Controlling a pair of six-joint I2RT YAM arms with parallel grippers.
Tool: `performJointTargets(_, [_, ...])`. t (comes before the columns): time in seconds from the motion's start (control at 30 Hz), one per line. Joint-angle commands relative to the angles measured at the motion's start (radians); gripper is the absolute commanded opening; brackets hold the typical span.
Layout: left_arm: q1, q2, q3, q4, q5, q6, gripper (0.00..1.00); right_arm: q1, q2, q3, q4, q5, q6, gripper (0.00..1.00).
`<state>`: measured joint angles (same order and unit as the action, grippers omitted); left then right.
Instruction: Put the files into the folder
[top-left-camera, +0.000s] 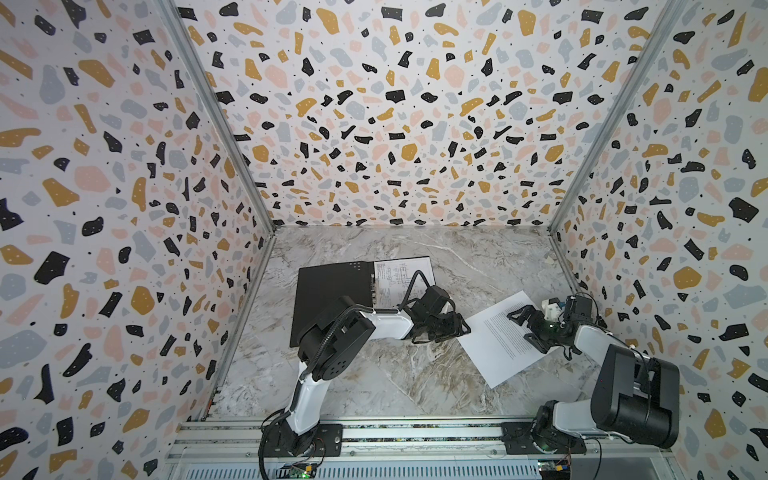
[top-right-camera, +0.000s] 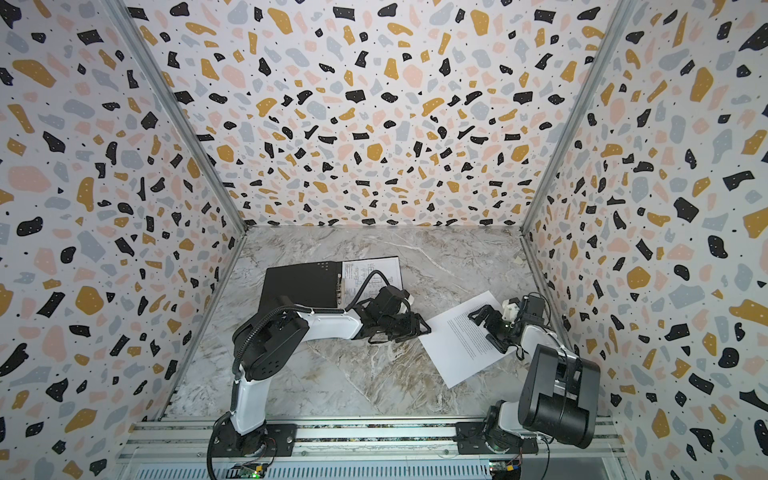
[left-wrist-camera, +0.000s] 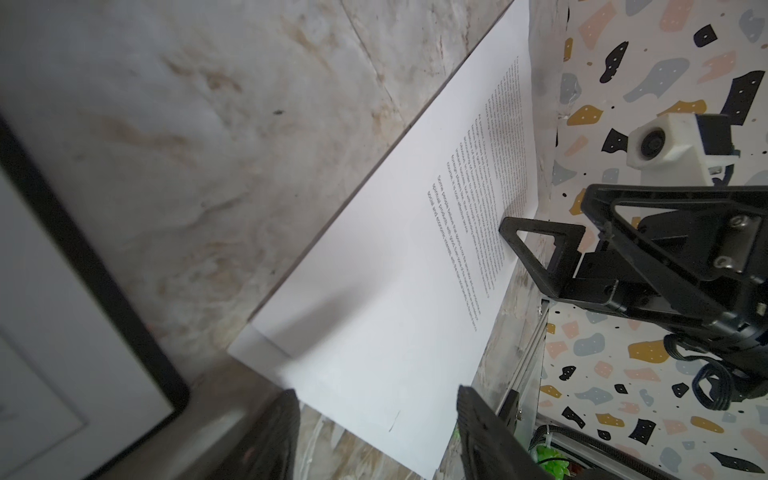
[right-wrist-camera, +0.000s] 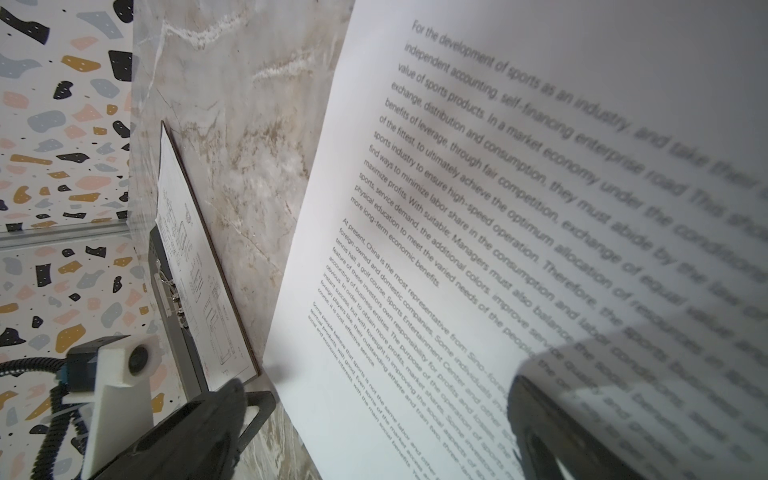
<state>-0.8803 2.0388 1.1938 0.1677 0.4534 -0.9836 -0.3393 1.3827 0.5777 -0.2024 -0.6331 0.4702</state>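
The folder (top-left-camera: 328, 299) (top-right-camera: 299, 286) lies open on the marble table, black inside up. One of the files, a diagram sheet (top-left-camera: 399, 274) (right-wrist-camera: 187, 257), rests on its right half. The other file, a text sheet (top-left-camera: 494, 349) (top-right-camera: 457, 349) (left-wrist-camera: 374, 311) (right-wrist-camera: 415, 208), lies askew to the right of the folder. My left gripper (top-left-camera: 465, 328) (left-wrist-camera: 376, 399) is open at the text sheet's near-left corner, and that corner shows outside its left finger. My right gripper (top-left-camera: 527, 328) (right-wrist-camera: 376, 386) stands wide open over the sheet's right side.
Terrazzo-patterned walls (top-left-camera: 124, 208) close in the table on three sides, with metal frame posts (top-left-camera: 557, 232) at the corners. An aluminium rail (top-left-camera: 395, 432) carrying both arm bases runs along the front. A small pale scrap (top-left-camera: 549, 258) lies by the right wall.
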Motion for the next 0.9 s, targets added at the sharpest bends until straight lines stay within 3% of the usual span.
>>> performJointTargets(0.0, [-0.003, -0.022, 0.013, 0.038, 0.010, -0.009, 0.61, -0.007, 0.048, -0.036, -0.046, 0.113, -0.018, 0.99])
performJointTargets(0.87, [-0.002, 0.060, 0.033, -0.053, -0.029, 0.014, 0.61, -0.007, 0.027, -0.048, -0.052, 0.103, -0.020, 0.99])
